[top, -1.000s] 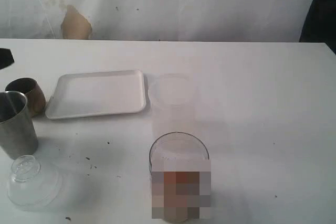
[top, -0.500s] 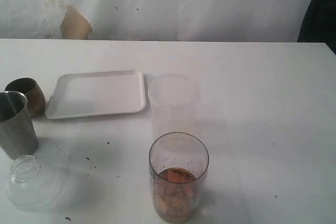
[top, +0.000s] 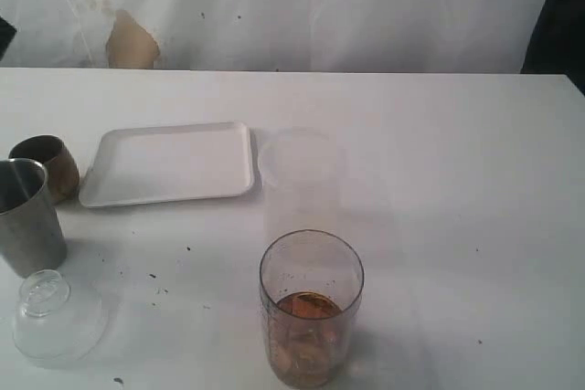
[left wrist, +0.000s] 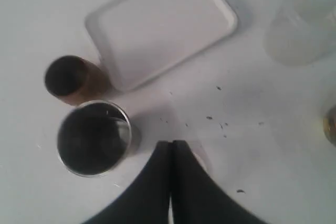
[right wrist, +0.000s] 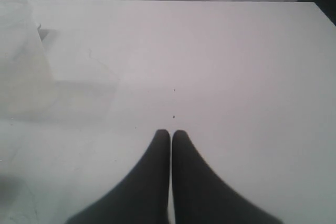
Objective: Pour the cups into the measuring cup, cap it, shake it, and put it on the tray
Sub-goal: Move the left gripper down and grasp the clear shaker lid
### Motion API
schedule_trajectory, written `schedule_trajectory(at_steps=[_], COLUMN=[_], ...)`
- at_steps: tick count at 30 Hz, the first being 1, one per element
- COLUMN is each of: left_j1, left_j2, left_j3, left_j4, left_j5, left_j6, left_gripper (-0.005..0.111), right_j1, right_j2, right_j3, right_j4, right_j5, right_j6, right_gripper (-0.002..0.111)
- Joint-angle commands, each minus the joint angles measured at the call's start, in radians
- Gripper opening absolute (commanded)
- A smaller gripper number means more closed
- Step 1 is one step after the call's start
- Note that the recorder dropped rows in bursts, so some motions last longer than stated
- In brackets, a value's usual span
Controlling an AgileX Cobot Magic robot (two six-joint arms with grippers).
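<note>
The clear measuring cup (top: 311, 310) stands at the table's front middle with brownish contents in its bottom; only its edge (left wrist: 331, 124) shows in the left wrist view. Its clear dome lid (top: 55, 315) lies at the front left. The steel tumbler (top: 27, 216) (left wrist: 94, 137) and the short brown cup (top: 41, 163) (left wrist: 71, 80) stand upright at the left, both dark inside. The white tray (top: 169, 163) (left wrist: 163, 24) lies bare beside them. My left gripper (left wrist: 170, 145) hovers shut and empty next to the steel tumbler. My right gripper (right wrist: 171, 134) is shut over bare table.
A frosted tumbler (top: 300, 180) (left wrist: 304, 30) (right wrist: 21, 61) stands between the tray and the measuring cup. A dark bit of the left arm (top: 5, 36) shows at the far left edge. Small dark specks (top: 154, 276) dot the white table near the lid.
The dark bit of the left arm at the left edge left the exterior view, then came back higher up. Cups, lid and tray have not moved.
</note>
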Motion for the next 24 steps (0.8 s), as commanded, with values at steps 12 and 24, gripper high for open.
schedule_trajectory(at_steps=[12,24], left_j1=[-0.006,-0.006], left_j2=[0.1,0.247], left_j3=[0.367,0.494], left_j4=[-0.07,-0.02], left_j5=[-0.076,-0.297], left_j6=[0.005,-0.073], left_gripper=[0.064,0.066], right_j1=[0.003,0.003], right_j2=[-0.006,-0.006], right_j3=[0.005,0.005], right_j4=[-0.007,-0.007], right_j5=[-0.015,-0.015], right_j6=[0.004,0.004], right_gripper=[0.001,0.001])
